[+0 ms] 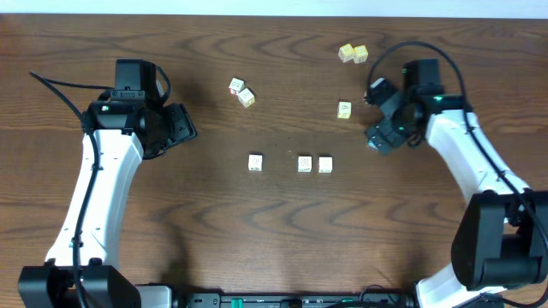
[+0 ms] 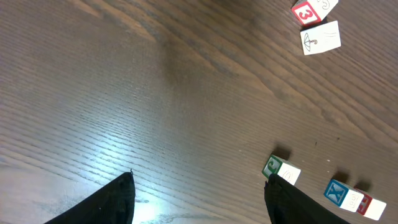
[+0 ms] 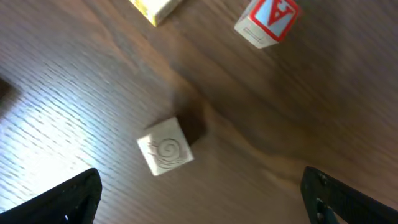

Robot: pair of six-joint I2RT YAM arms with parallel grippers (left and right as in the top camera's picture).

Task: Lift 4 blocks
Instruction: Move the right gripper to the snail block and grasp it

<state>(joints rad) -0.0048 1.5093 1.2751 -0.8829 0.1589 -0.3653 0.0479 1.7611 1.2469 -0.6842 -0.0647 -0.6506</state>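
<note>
Three small cream-white toy cubes [image 1: 305, 163] sit in a row on the dark wooden table [image 1: 274, 239], nearest me. Beyond them, the left gripper [image 1: 187, 127] and right gripper [image 1: 377, 137] both gape empty. Farther back, a pale yellow cube [image 1: 343, 109] lies near the right one.

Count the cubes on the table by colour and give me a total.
Cream-white toy cubes with printed faces: 5
Pale yellow toy cubes: 3
Red-faced toy cubes: 2
Total: 10
</note>
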